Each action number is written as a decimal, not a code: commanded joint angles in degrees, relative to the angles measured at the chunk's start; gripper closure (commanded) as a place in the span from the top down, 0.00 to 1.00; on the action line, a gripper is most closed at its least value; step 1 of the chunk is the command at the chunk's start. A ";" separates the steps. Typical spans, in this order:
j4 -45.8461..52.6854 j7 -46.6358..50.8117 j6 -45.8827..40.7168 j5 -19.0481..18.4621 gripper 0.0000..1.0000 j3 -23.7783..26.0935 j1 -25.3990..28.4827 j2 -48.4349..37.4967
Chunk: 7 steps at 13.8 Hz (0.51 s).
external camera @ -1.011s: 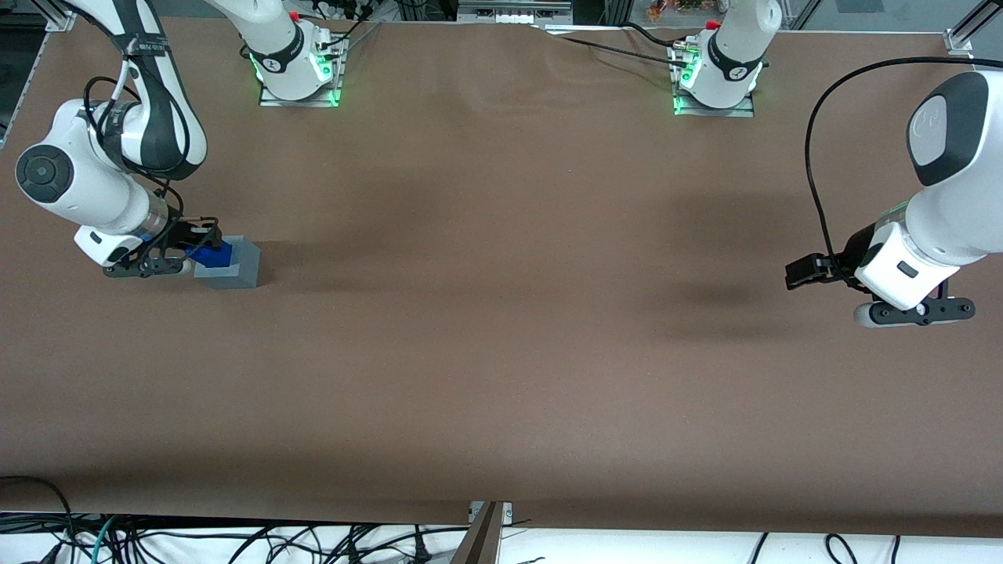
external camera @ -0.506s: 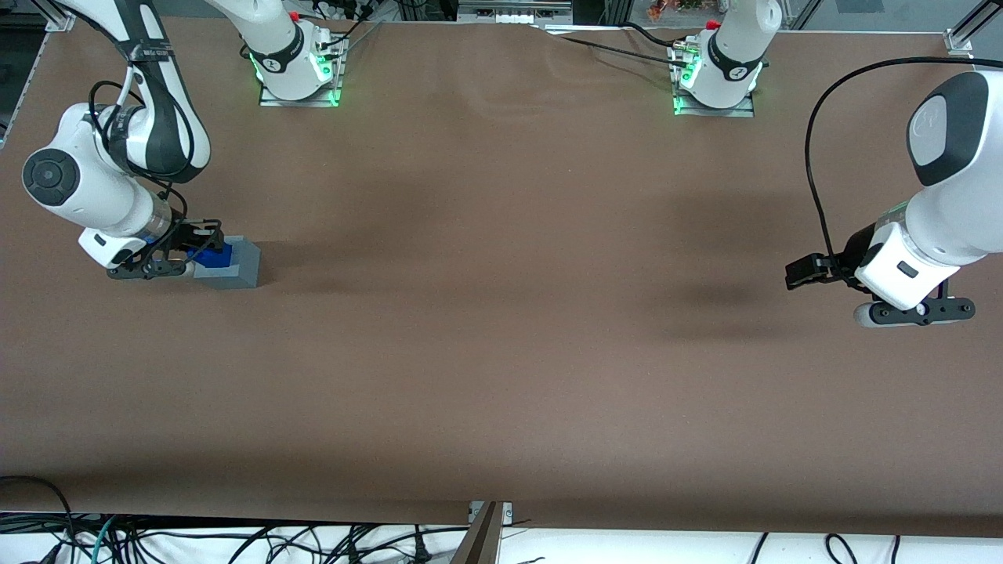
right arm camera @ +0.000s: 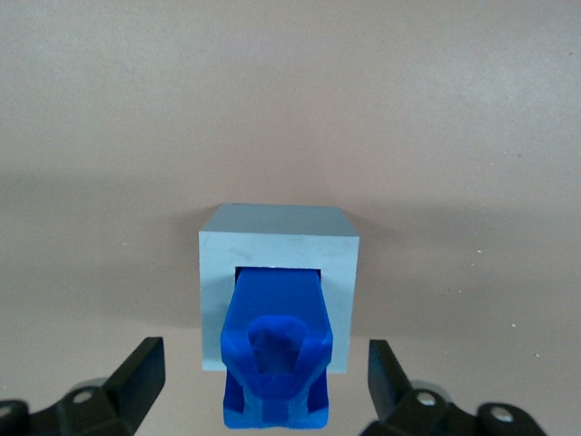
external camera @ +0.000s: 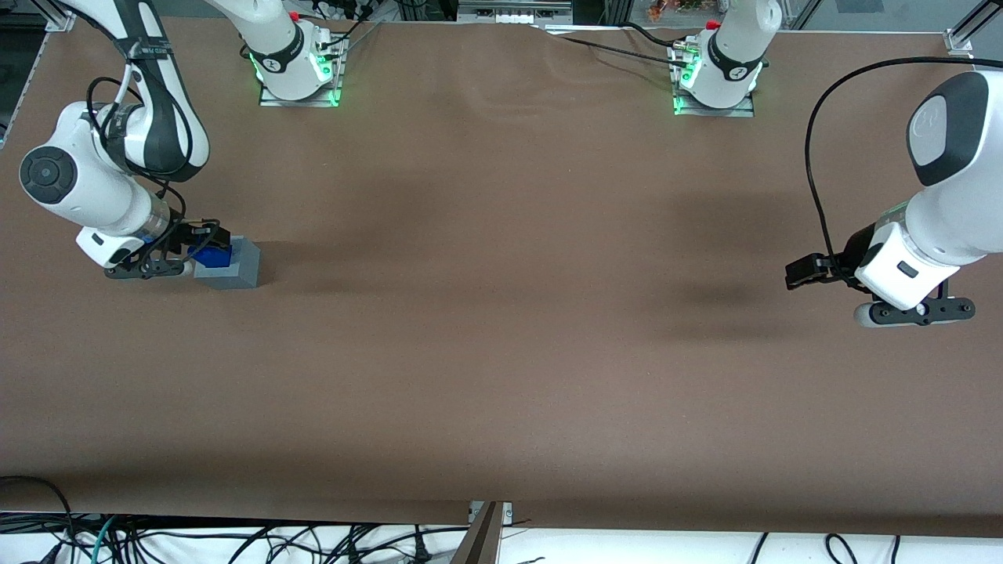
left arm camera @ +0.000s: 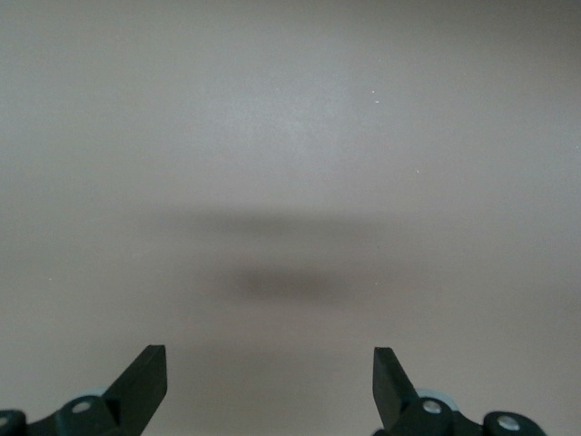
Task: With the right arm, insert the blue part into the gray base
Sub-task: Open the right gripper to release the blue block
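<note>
The gray base stands on the brown table at the working arm's end. The blue part stands in its square recess and sticks up out of the top face. My right gripper hangs just above them. In the right wrist view the blue part rises from the recess of the gray base. My gripper is open, with one black finger on each side of the part and a clear gap to it on both sides.
Two arm mounts with green lights stand along the table edge farthest from the front camera. Loose cables lie below the near edge. The left wrist view shows only bare table.
The right wrist has stayed in place over the base. The blue part shows less above the gray base than one second ago.
</note>
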 commanded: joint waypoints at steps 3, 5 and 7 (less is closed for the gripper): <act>12.07 0.86 -17.84 -0.20 0.99 0.16 0.20 -1.73; 20.08 1.04 -27.01 0.24 1.00 0.34 0.28 -1.29; 26.76 0.07 -31.33 0.07 1.00 1.12 0.63 -1.20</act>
